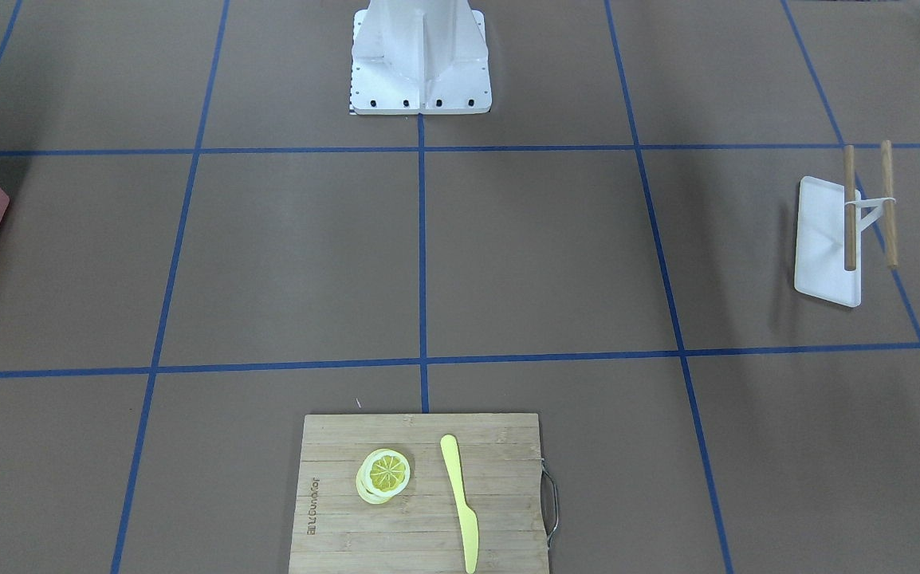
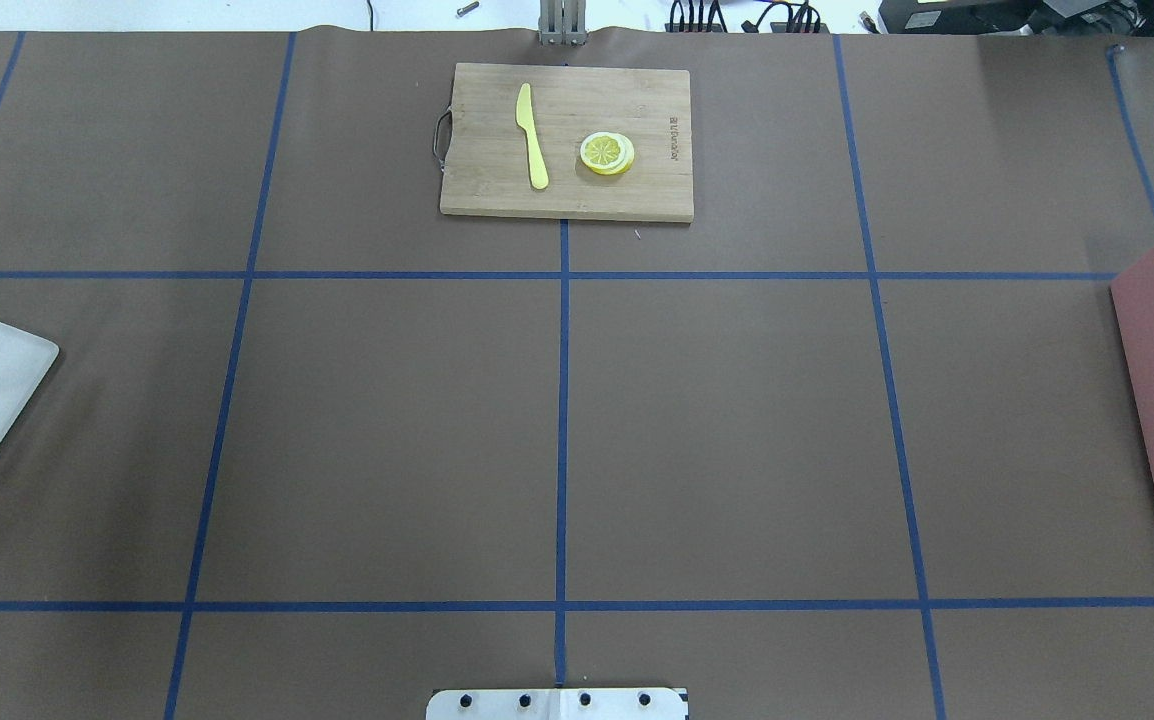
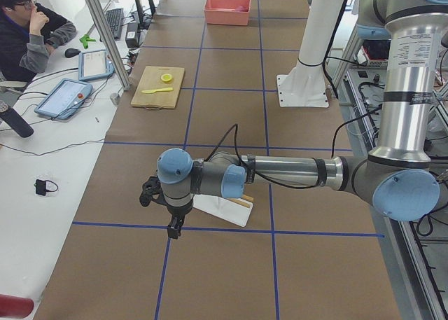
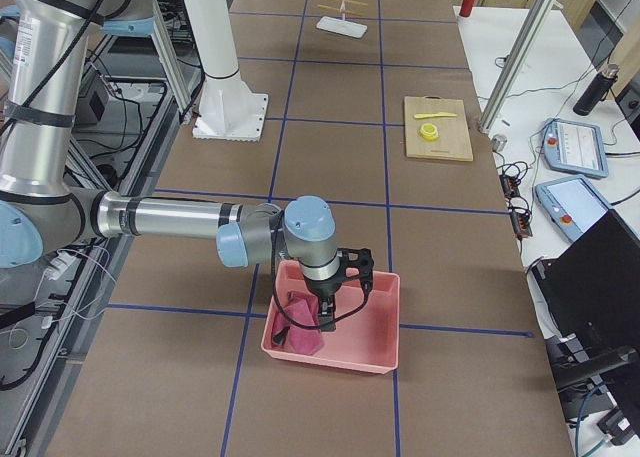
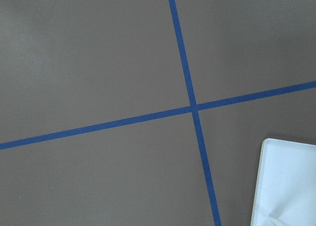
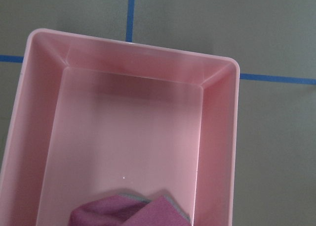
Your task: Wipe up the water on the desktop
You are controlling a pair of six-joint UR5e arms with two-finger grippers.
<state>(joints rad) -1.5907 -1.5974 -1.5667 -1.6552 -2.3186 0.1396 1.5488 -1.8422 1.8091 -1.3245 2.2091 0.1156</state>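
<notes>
The desktop (image 2: 737,430) is matte brown with blue tape lines; I see no water on it in any view. A pink cloth (image 6: 129,212) lies crumpled in a pink bin (image 6: 219,117) at the table's right end. In the exterior right view my right gripper (image 4: 325,312) hangs above the bin (image 4: 388,337); it is open. In the exterior left view my left gripper (image 3: 173,229) hovers high over the desktop beside a white stand; it is open. Neither wrist view shows fingers.
A white stand with two wooden rods (image 1: 827,239) sits at the left end, and its corner shows in the left wrist view (image 5: 289,186). A bamboo cutting board (image 1: 332,486) at the far edge carries a yellow knife (image 1: 460,502) and lemon slices (image 1: 385,473). An operator (image 3: 28,26) sits beyond it.
</notes>
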